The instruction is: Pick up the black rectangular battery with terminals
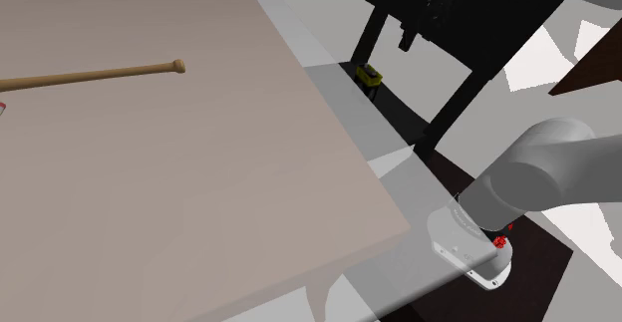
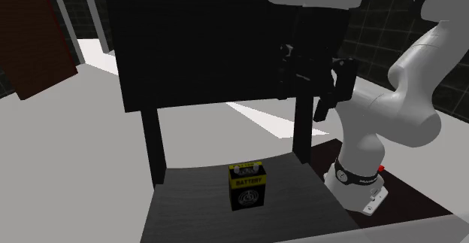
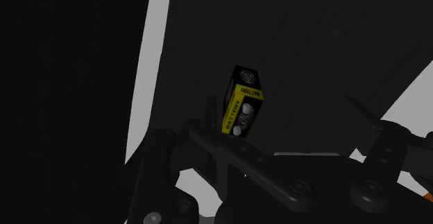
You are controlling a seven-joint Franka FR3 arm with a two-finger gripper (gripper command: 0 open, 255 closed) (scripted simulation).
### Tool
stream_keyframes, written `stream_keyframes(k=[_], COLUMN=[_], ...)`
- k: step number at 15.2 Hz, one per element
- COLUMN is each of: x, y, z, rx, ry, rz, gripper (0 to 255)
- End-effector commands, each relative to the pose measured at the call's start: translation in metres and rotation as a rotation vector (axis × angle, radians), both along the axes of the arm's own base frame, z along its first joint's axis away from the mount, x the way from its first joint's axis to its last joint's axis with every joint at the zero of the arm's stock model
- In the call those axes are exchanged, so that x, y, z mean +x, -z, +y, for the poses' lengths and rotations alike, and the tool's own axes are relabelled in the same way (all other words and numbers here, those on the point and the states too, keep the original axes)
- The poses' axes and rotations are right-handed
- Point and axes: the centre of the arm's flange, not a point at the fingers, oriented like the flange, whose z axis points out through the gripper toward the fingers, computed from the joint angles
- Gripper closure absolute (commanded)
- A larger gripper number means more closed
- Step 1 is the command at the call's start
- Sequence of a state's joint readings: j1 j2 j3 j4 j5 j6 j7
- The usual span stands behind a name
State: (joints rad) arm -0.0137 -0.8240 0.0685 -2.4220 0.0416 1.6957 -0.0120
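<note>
The battery (image 2: 248, 186) is a small black block with a yellow label band and pale terminals on top. It stands upright on a dark chair seat (image 2: 195, 211), near the seat's middle. In the shoulder view the battery (image 1: 371, 73) shows small, past the pale table's right edge. My black gripper (image 2: 308, 89) hangs above the seat, higher than the battery and toward the second exterior view's right, close to the chair's black backrest. Seen from the wrist, the battery (image 3: 243, 102) lies ahead of the gripper (image 3: 274, 164), beyond the fingertips and untouched. The fingers stand apart, holding nothing.
A black chair backrest (image 2: 195, 38) and its legs (image 2: 154, 147) rise right behind the battery. A broad beige table (image 1: 179, 190) carries a wooden bat (image 1: 100, 73). My white base (image 2: 357, 177) stands beside the seat. A brown panel (image 2: 34, 38) leans at the far left.
</note>
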Motion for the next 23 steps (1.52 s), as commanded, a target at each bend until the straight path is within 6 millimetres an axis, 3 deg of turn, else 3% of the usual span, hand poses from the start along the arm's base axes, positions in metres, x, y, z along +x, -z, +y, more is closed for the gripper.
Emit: stream_keyframes(k=[1, 13, 21, 23], x=[0.0, 0.131, 0.133, 0.133], y=[0.0, 0.1, 0.142, 0.142], z=[0.0, -0.019, -0.019, -0.019], rx=[0.0, 0.034, 0.035, 0.035], ry=[0.0, -0.019, -0.019, -0.019], rz=[0.0, 0.058, 0.059, 0.059], gripper=[0, 0, 0, 0])
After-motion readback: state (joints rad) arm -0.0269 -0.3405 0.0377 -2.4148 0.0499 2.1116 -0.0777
